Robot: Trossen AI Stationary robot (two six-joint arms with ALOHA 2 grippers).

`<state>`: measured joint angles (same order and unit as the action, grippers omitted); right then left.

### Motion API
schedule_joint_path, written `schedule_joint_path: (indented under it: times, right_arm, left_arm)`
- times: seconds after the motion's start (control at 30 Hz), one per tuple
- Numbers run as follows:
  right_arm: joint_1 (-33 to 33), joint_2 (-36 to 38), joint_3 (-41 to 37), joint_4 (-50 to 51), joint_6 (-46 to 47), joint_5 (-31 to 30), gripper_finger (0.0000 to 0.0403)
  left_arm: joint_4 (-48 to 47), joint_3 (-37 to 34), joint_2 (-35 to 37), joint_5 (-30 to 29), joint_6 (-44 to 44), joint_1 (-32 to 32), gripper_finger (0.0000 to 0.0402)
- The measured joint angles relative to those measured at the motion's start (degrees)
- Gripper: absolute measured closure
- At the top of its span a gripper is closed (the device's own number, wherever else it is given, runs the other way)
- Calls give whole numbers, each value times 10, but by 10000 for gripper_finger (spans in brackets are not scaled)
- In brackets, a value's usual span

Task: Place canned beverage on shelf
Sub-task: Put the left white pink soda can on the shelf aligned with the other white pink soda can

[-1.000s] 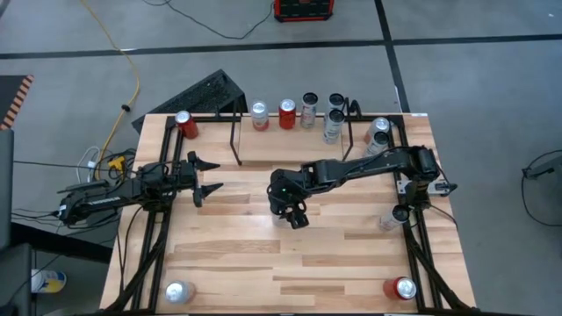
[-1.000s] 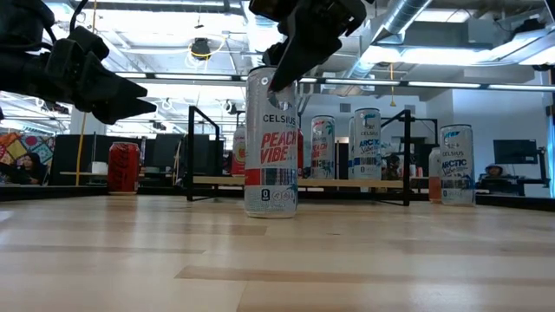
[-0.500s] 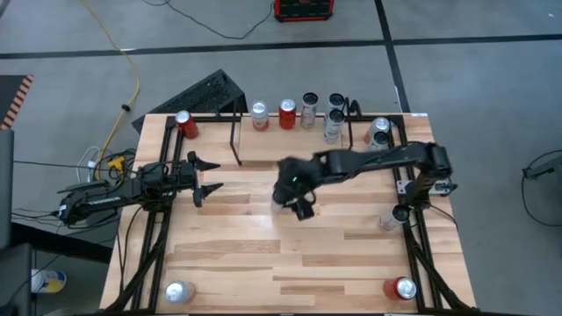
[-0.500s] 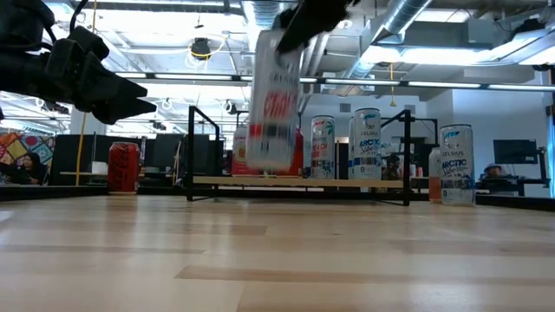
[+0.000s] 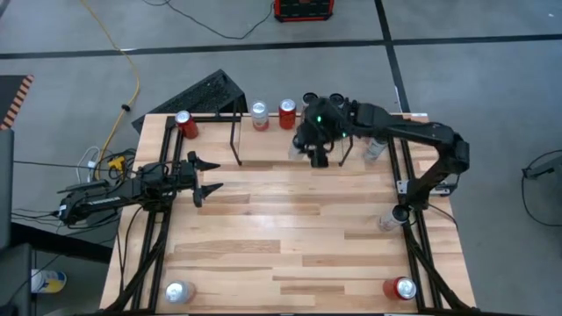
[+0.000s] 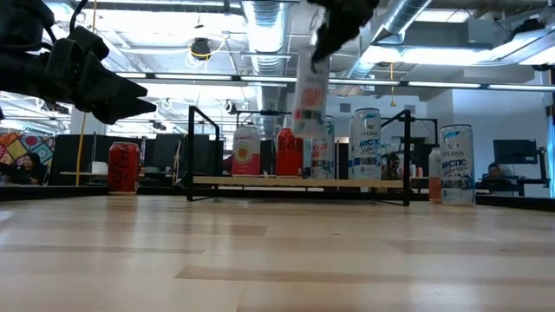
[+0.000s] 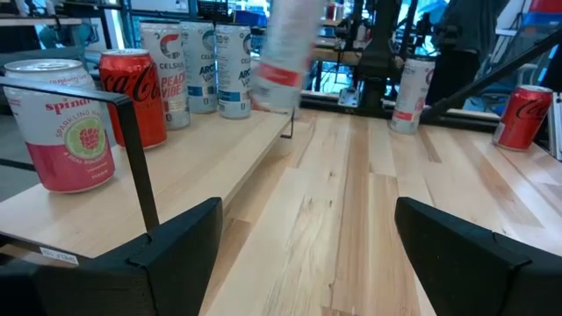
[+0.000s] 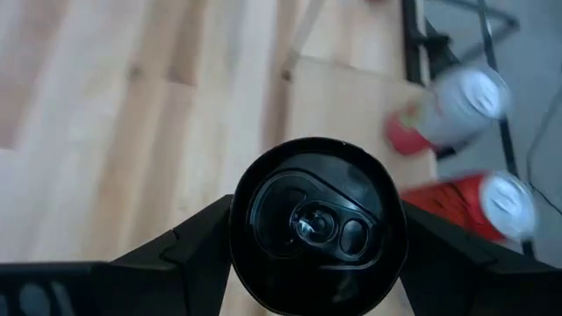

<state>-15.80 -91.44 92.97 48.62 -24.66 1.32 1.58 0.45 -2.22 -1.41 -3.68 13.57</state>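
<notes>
Carrying: right gripper (image 5: pixel 317 151) clamped on a tall slim can (image 6: pixel 311 87), fingers on either side of its dark top (image 8: pixel 317 224), lifted clear off the tabletop (image 5: pixel 290 237) at the front edge of the shelf (image 5: pixel 272 149).
Can position: hangs in air above the shelf board, blurred in the low view, roughly over the gap right of the red cola can (image 6: pixel 289 152).
Shelf: low black-rod rack with a light wood board along the far edge of the tabletop, toward the middle.
Shelf contents: pink-and-white can (image 6: pixel 246 152), red cola can, then pale slim cans (image 6: pixel 367 144) toward the right end.
Left gripper (image 5: pixel 205 175): near the left edge of the tabletop, fingers spread apart, grasping nothing, pointing toward the middle.
Corners: red can (image 5: pixel 184 124) at far left corner, silver-topped can (image 5: pixel 178 291) at near left corner, red can (image 5: pixel 402 288) at near right corner.
Right edge: pale can (image 5: pixel 389 218) standing beside the black rail.
</notes>
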Motion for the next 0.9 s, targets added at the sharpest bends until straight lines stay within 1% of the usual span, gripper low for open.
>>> schedule_joint_path:
  times: [0.07, 0.27, 0.4, 0.67, 0.77, 0.9]
  right_arm:
    - [-27, -10, 0, -2, -14, 6, 117]
    - [-105, -48, 0, -3, -43, 59, 117]
    - [-145, -69, 0, -4, -51, 64, 117]
    - [-193, -81, 0, -8, -58, 85, 117]
    - [-205, -81, 0, -9, -58, 109, 117]
    - [-219, -81, 0, -8, -58, 110, 117]
  left_arm:
    - [0, 0, 0, 0, 0, 0, 78]
    - [0, 0, 0, 0, 0, 0, 78]
    - [0, 0, 0, 0, 0, 0, 78]
    - [0, 0, 0, 0, 0, 0, 78]
    - [0, 0, 0, 0, 0, 0, 78]
    - [0, 0, 0, 0, 0, 0, 78]
